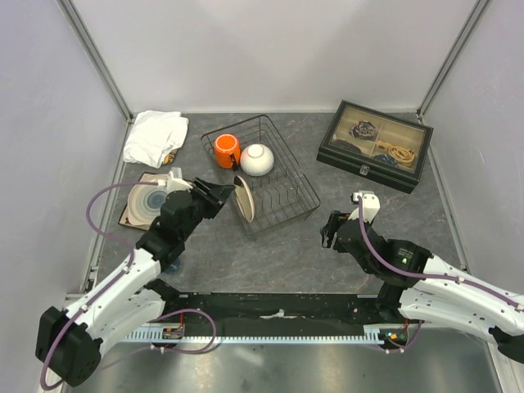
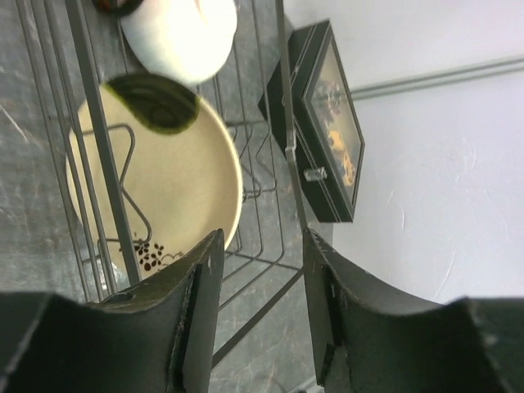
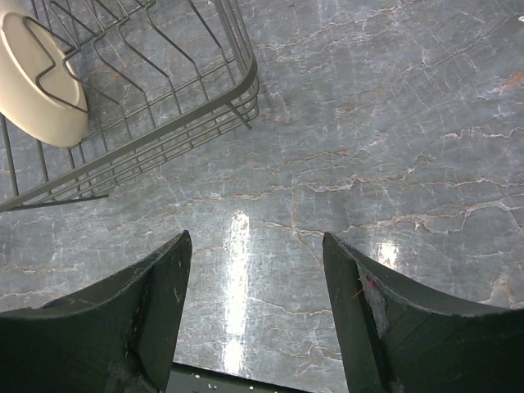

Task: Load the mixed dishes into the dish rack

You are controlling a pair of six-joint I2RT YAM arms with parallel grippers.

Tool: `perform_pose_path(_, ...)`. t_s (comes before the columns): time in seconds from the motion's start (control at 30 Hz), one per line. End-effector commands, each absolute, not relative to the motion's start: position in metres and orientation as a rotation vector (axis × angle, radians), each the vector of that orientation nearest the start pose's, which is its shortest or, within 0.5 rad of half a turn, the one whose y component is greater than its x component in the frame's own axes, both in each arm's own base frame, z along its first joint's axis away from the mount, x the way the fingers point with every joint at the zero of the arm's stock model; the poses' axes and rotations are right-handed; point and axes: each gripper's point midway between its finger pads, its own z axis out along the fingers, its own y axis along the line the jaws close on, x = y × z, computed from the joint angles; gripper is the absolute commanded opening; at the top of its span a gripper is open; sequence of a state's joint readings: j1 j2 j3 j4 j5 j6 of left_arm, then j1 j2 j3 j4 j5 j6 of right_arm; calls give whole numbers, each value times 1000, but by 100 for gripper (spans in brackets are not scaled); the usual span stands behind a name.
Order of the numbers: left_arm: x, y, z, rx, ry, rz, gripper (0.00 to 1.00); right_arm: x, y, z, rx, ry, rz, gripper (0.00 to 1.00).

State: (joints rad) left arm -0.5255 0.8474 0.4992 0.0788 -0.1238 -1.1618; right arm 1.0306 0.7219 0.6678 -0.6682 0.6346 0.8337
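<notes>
Risk: flower-print cream plate [image 2: 184,184] stands on edge in near-left slots of dish rack [image 1: 304,182], left gripper [image 1: 221,195] just beside its rim. Finger clipping rim or rack wire on withdrawal could topple plate or drag rack.
1 plate [image 1: 146,205] flat on table [image 3: 368,147], left of rack, under left arm: awkward pick.
Orange mug [image 1: 226,150] and white bowl [image 1: 257,160] sit in rack's far-left part.
Left gripper: released, nothing between jaws, arm reaching toward rack.
Right gripper [image 3: 256,254]: spread, empty, over table near-right of rack.

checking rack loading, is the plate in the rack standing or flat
Standing on edge: the plate leans among the prongs inside the rack, not lying flat.
</notes>
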Motion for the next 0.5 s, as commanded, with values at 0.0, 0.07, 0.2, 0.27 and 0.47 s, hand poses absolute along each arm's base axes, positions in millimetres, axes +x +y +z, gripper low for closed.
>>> perform_pose_path(0.0,294,-143,237,-732,1780,-829,50,185,148,166,123,2130,347,73)
perform_pose_path(0.07,302,-119,233,-763,1804,-711,50,185,145,168,135,2121,348,73)
perform_pose_path(0.2,320,-82,238,-758,1851,-525,50,182,141,172,141,2116,362,73)
perform_pose_path(0.27,329,-63,214,-739,1956,-347,50,181,139,175,144,2114,363,73)
perform_pose_path(0.47,354,-49,188,-712,2074,-105,48,179,134,181,161,2100,379,73)
